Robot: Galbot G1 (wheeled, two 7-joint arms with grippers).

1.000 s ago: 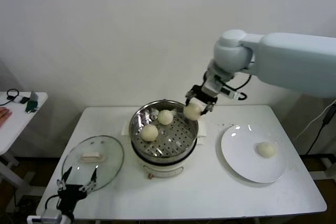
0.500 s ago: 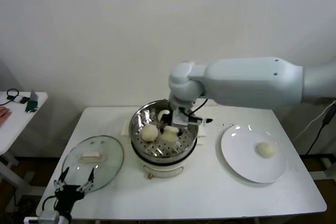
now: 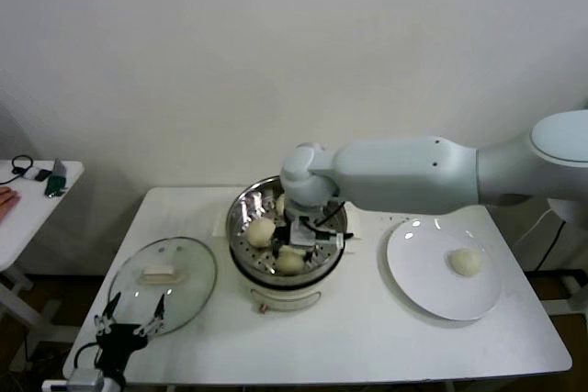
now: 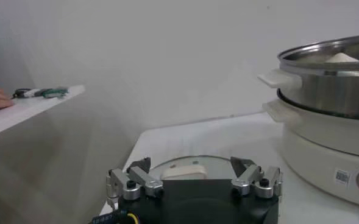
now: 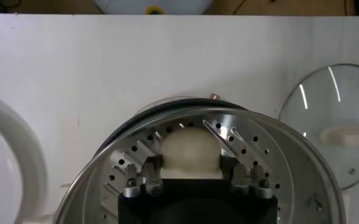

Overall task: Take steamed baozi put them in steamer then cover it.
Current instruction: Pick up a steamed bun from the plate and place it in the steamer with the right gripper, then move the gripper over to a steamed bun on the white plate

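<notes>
The steamer (image 3: pixel 241 218) stands mid-table on its white base. Two baozi lie in it, one on the left (image 3: pixel 261 231) and one at the back, partly hidden (image 3: pixel 281 201). My right gripper (image 3: pixel 296 250) reaches down into the steamer and is opening around a third baozi (image 3: pixel 289 263), low over the perforated tray; the right wrist view shows the fingers (image 5: pixel 151 167) at its sides (image 5: pixel 190 149). A fourth baozi (image 3: pixel 465 262) lies on the white plate (image 3: pixel 418 273). The glass cover (image 3: pixel 188 293) lies flat left of the steamer. My left gripper (image 3: pixel 130 325) is open and empty at the cover's near edge.
A side table (image 3: pixel 28 195) with small items and a person's hand stands at the far left. The wall rises close behind the table. In the left wrist view the steamer (image 4: pixel 331 85) is to one side and the cover's handle (image 4: pixel 183 173) lies just ahead of the open gripper (image 4: pixel 194 173).
My right arm has carried the baozi from above the steamer's right rim down into the steamer and toward its front. The left arm has not moved.
</notes>
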